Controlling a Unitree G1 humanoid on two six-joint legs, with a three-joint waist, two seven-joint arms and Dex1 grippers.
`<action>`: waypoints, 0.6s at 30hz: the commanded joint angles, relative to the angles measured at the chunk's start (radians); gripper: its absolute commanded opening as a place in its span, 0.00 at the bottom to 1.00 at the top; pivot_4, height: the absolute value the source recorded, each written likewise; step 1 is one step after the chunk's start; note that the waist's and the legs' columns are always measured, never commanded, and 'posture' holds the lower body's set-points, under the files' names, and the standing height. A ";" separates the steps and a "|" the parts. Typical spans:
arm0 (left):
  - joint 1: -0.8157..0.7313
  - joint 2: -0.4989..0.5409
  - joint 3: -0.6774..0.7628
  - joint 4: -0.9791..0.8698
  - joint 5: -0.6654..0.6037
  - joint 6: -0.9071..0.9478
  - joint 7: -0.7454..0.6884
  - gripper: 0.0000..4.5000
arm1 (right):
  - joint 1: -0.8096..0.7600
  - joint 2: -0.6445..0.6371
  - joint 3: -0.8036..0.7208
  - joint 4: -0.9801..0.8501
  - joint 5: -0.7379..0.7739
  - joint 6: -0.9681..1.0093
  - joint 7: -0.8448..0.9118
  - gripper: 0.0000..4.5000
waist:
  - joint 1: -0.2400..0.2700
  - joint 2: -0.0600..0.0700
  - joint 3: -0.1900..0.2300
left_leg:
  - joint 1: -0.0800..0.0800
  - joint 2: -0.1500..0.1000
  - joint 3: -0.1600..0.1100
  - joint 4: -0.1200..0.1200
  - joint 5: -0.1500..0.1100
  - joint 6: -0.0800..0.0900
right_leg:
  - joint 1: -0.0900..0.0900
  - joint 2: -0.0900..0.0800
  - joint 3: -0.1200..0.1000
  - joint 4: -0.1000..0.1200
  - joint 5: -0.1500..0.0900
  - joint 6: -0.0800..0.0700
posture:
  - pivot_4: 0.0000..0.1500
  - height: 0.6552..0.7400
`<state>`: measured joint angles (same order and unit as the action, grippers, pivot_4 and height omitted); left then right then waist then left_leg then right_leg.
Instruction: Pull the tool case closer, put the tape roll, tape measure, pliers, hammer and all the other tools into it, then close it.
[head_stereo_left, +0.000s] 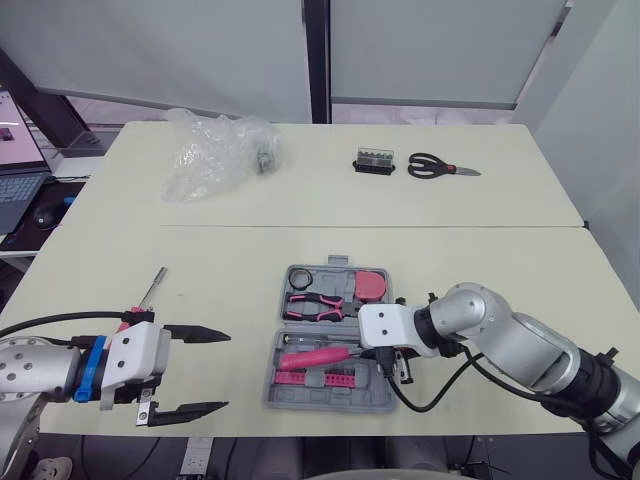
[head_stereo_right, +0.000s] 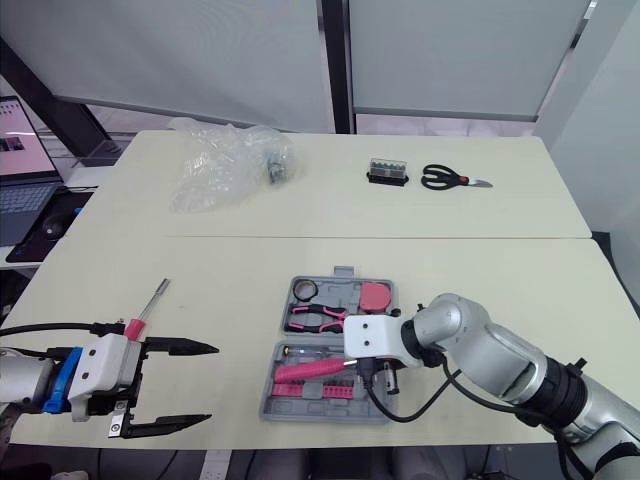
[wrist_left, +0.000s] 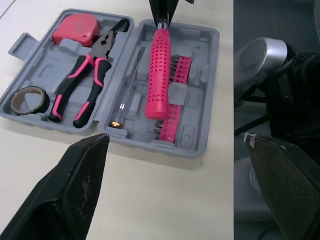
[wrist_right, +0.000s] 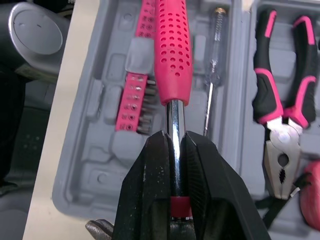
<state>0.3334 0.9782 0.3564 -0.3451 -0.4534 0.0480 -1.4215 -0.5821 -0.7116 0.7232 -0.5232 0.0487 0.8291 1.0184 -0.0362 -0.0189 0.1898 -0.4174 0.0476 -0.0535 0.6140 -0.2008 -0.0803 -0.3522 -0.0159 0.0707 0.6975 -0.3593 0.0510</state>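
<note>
The grey tool case (head_stereo_left: 272, 388) lies open at the table's front centre. Its far half holds the tape roll (head_stereo_left: 300, 277), pink-handled pliers (head_stereo_left: 315, 305) and pink tape measure (head_stereo_left: 370, 286). Over the near half lies the hammer (head_stereo_left: 318, 356), its pink handle beside a clear screwdriver (wrist_right: 214, 65) and a strip of bits (wrist_left: 172, 100). My right gripper (wrist_right: 174, 137) is shut on the hammer's steel shaft, at the case's right side. My left gripper (head_stereo_left: 205, 372) stands open at the front left, apart from the case. A loose pink-handled screwdriver (head_stereo_right: 152, 300) lies on the table just beyond it.
Black scissors (head_stereo_left: 440, 168) and a small black bit holder (head_stereo_left: 375, 160) lie at the back right. A crumpled plastic bag (head_stereo_left: 215, 150) sits at the back left. A laptop (head_stereo_left: 15, 185) stands on a side desk to the left.
</note>
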 joint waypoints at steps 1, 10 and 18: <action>0.011 0.018 0.000 -0.015 0.011 -0.028 -0.020 1.00 | -0.022 0.020 0.001 0.015 -0.029 -0.015 -0.013 0.04 | 0.000 0.000 0.000 | 0.000 0.000 0.000 0.000 0.000 0.000 | 0.000 0.000 0.000 0.000 0.000 0.000 | 1.00 1.00; 0.008 0.018 -0.019 -0.044 0.016 -0.012 -0.003 1.00 | -0.011 0.066 0.024 0.089 -0.080 -0.048 -0.012 0.04 | 0.000 0.000 0.000 | 0.000 0.000 0.000 0.000 0.000 0.000 | 0.000 0.000 0.000 0.000 0.000 0.000 | 1.00 1.00; -0.007 0.017 -0.027 -0.066 0.008 0.020 0.022 1.00 | 0.020 0.091 0.034 0.101 -0.107 -0.055 -0.029 0.04 | 0.000 0.000 0.000 | 0.000 0.000 0.000 0.000 0.000 0.000 | 0.000 0.000 0.000 0.000 0.000 0.000 | 1.00 1.00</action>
<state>0.3352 0.9854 0.3313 -0.3865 -0.4345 0.0616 -1.4057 -0.5620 -0.6253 0.7652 -0.3956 -0.0566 0.7910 0.9940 -0.0366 -0.0194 0.1895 -0.4173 0.0475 -0.0538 0.6140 -0.2008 -0.0803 -0.3522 -0.0157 0.0704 0.6979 -0.3593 0.0510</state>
